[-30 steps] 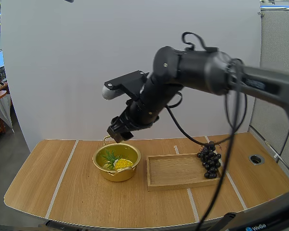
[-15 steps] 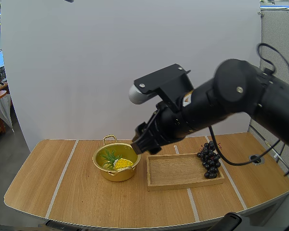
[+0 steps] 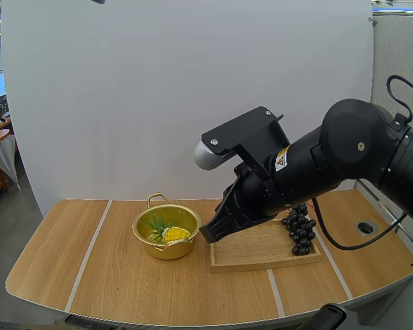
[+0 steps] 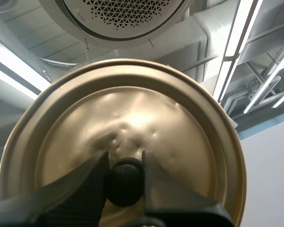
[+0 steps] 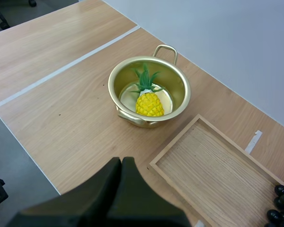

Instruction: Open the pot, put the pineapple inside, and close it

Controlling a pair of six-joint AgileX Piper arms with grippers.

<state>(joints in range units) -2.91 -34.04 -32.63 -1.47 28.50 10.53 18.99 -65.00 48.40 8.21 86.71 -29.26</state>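
Gleaming gold pot (image 3: 166, 249), yellow pineapple (image 3: 175, 234) inside.

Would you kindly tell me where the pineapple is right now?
In the high view, the pineapple lies inside the gold pot, left of the wooden tray.

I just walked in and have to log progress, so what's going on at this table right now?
The pineapple already lies inside the open gold pot. The left pincer grips the lid by its black knob, away from the pot. The right pincer is shut on nothing and hangs well above the table between the pot and the wooden tray, which has a bunch of grapes at its right end. What remains is setting the lid on the pot.
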